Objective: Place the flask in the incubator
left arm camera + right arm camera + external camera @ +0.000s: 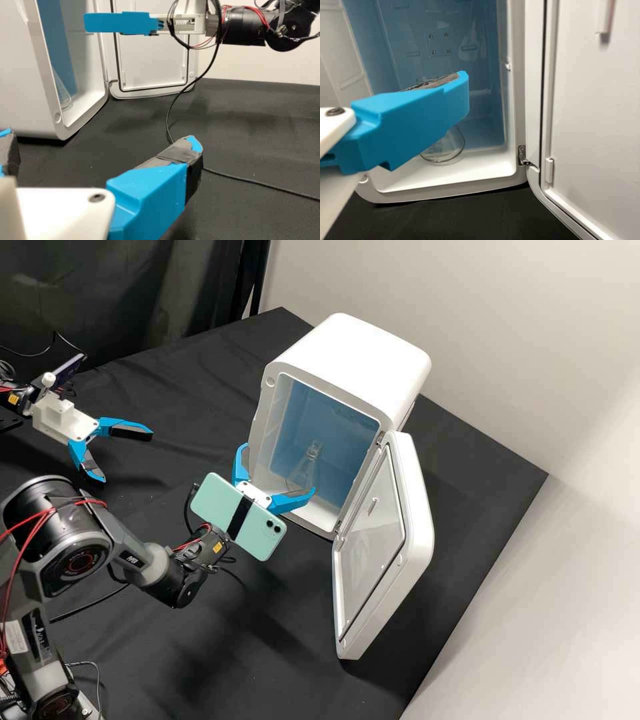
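Note:
A clear glass flask (309, 463) stands upright on the floor of the white incubator (360, 357), inside its blue chamber. The incubator's door (383, 540) hangs wide open. My right gripper (277, 472) is at the chamber's mouth, open and holding nothing, with the flask a little beyond its fingers. In the right wrist view the flask (442, 147) shows behind one blue finger (410, 125). My left gripper (107, 447) is open and holding nothing, well off to the left of the incubator above the bench. In the left wrist view the flask (63, 94) shows inside the chamber.
A mint-green phone (238, 507) is strapped to the right arm's wrist. A thin black cable (172, 120) hangs from that arm onto the black bench (267, 640). The bench's edge runs close behind and to the right of the incubator.

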